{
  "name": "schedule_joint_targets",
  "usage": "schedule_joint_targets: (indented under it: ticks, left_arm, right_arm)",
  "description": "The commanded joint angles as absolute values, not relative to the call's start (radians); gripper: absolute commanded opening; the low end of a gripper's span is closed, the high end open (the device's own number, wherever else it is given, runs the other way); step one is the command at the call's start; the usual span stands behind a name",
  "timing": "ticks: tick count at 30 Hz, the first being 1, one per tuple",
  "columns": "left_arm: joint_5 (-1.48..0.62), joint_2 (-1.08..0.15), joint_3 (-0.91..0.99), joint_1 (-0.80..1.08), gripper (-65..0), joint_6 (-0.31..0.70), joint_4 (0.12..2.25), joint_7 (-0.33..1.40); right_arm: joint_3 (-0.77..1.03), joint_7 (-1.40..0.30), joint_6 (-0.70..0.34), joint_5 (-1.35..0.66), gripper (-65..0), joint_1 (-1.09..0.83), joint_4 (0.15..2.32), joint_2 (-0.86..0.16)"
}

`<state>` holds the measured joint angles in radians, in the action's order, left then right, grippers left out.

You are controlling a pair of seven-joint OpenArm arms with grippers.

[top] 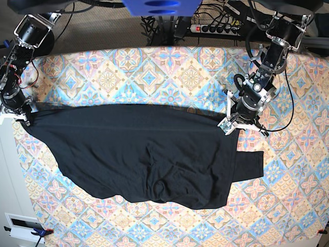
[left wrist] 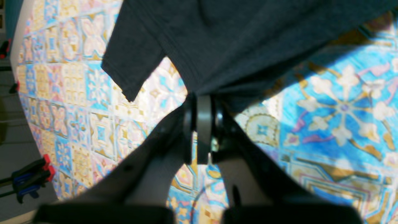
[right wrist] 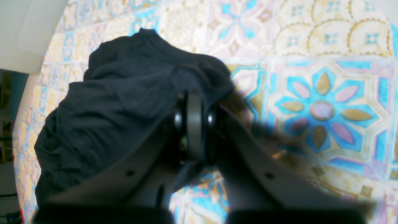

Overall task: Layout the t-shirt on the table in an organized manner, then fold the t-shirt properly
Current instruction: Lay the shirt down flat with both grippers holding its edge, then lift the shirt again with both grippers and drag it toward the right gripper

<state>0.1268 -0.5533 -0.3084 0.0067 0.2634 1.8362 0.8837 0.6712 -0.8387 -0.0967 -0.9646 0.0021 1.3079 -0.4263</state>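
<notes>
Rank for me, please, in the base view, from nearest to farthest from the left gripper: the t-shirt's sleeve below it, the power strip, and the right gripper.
From the left gripper, at the right of the base view:
1. The sleeve of the t-shirt, just below it.
2. The power strip, at the top, beyond the table.
3. The right gripper, at the far left edge.

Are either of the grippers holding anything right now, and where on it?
Both hold the t-shirt along its stretched top edge: left gripper and right gripper each pinch one end.
</notes>
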Motion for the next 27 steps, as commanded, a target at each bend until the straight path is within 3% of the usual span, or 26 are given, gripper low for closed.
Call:
schedule_joint_targets:
  ticks: [1, 6, 10, 15, 22, 27]
  left_arm:
    - [0.139, -0.565, -0.300, -0.002, -65.0, 0.254, 1.853, 0.872]
    - [0.140, -0.567, -0.277, -0.008, -65.0, 0.254, 1.853, 0.872]
    - [0.120, -0.549, -0.079, -0.061, -65.0, 0.272, 1.854, 0.871]
    - [0.093, -0.532, 0.045, -0.229, -65.0, 0.335, 1.850, 0.920]
    - [0.093, -0.532, 0.012, -0.510, -65.0, 0.337, 1.834, 1.021]
    - [0.091, -0.536, -0.062, -0.742, -65.0, 0.337, 1.692, 1.026]
  right_arm:
    - [0.677, -0.817, -0.105, -0.977, -65.0, 0.015, 1.325, -0.452]
    - [0.677, -0.819, -0.105, -0.977, -65.0, 0.016, 1.333, -0.452]
    - [0.676, -0.825, -0.105, -0.977, -65.0, 0.027, 1.333, -0.452]
    - [0.590, -0.840, -0.105, -0.977, -65.0, 0.251, 1.323, -0.453]
    - [0.432, -0.791, -0.105, -0.977, -65.0, 0.515, 1.277, -0.446]
    - [0.417, -0.750, -0.105, -0.977, -65.0, 0.647, 1.191, -0.415]
